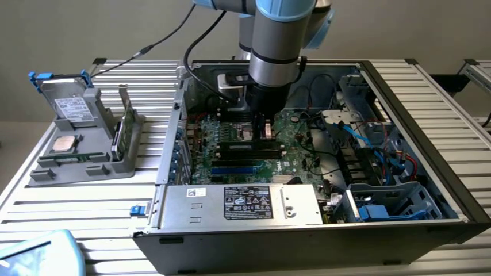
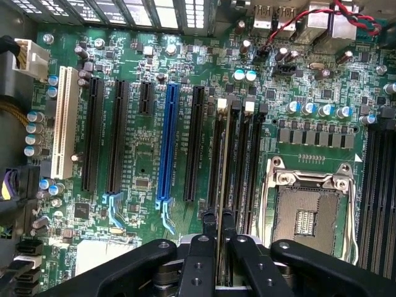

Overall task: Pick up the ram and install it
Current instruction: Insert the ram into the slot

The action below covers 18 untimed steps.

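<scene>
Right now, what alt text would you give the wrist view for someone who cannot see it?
The gripper holds the ram edge-on, in line with a black memory slot on the green motherboard. An empty processor socket sits beside the memory slots, and a blue expansion slot stands among black ones.

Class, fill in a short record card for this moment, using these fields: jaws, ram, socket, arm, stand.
jaws: shut on the ram
ram: held edge-on, lined up along a black slot beside the processor socket; cannot tell whether it is seated
socket: empty, no chip in it
arm: extends down into the open computer case
stand: outside the case on the exterior view's left, holding a hard drive and a processor chip
</scene>
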Available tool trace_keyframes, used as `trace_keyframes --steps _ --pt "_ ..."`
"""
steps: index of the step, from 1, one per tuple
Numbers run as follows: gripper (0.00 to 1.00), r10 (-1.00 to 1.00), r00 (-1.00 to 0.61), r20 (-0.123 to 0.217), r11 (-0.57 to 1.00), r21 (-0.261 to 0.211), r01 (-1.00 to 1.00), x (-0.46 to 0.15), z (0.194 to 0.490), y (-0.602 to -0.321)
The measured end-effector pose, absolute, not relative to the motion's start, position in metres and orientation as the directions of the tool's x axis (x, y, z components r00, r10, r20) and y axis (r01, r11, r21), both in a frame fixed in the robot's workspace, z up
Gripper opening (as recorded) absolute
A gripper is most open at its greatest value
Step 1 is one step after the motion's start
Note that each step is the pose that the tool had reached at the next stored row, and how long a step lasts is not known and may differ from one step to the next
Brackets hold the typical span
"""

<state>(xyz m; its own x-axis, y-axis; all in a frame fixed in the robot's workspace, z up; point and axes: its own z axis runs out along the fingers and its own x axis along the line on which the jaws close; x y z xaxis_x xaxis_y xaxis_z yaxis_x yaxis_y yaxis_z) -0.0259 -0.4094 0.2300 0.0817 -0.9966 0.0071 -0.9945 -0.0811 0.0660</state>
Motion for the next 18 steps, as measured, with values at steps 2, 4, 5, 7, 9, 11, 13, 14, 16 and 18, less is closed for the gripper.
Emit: trace_keyframes --steps 2,4,5,7,9,11,13,14,16,18 --pt "0.14 -0.997 0.082 0.013 -0.081 0.067 -0.995 -0.0259 0.229 -0.4094" --pt "0.14 -0.996 0.082 0.018 -0.08 0.067 -0.995 -0.0259 0.2275 -0.4094" --pt "0.14 -0.996 0.082 0.021 -0.08 0.067 -0.995 -0.0258 0.2269 -0.4093" --pt "0.14 -0.996 0.082 0.021 -0.08 0.067 -0.995 -0.0258 0.2268 -0.4092" --pt "0.14 -0.996 0.082 0.022 -0.08 0.067 -0.995 -0.0252 0.2264 -0.4087" --pt "0.14 -0.996 0.082 0.023 -0.08 0.067 -0.995 -0.0241 0.2258 -0.4085" --pt "0.14 -0.996 0.082 0.025 -0.08 0.068 -0.995 -0.0239 0.2258 -0.4085" --pt "0.14 -0.996 0.082 0.026 -0.08 0.068 -0.995 -0.0239 0.2257 -0.4085" --pt "0.14 -0.996 0.082 0.027 -0.08 0.067 -0.995 -0.0238 0.2251 -0.4084" --pt "0.14 -0.996 0.082 0.03 -0.08 0.068 -0.995 -0.0238 0.2246 -0.4084"
